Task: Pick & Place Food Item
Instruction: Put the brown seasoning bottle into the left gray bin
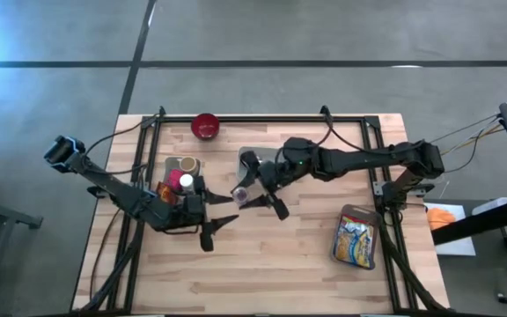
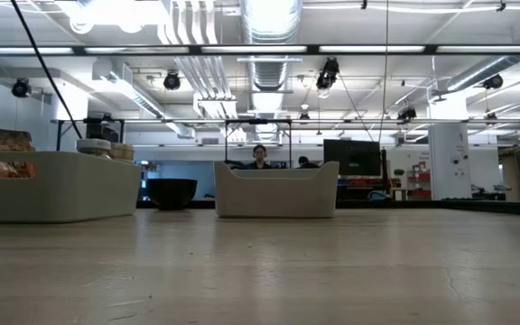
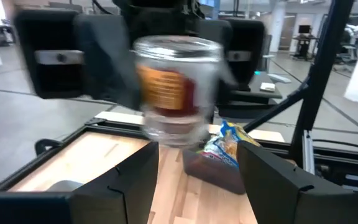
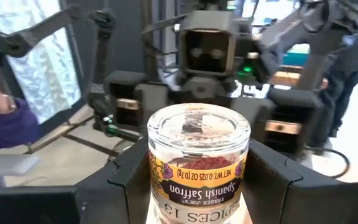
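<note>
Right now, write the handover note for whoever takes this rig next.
Right tool: shut on the Spanish saffron jar, held above mid-table.
Left tool: open, empty, facing the jar close by.
Snack bag: in a bin on the table's right side. Grey bin on the left holds other items; red bowl sits at the far edge.
Done: jar picked up.
Left: hand over or place the jar.
</note>
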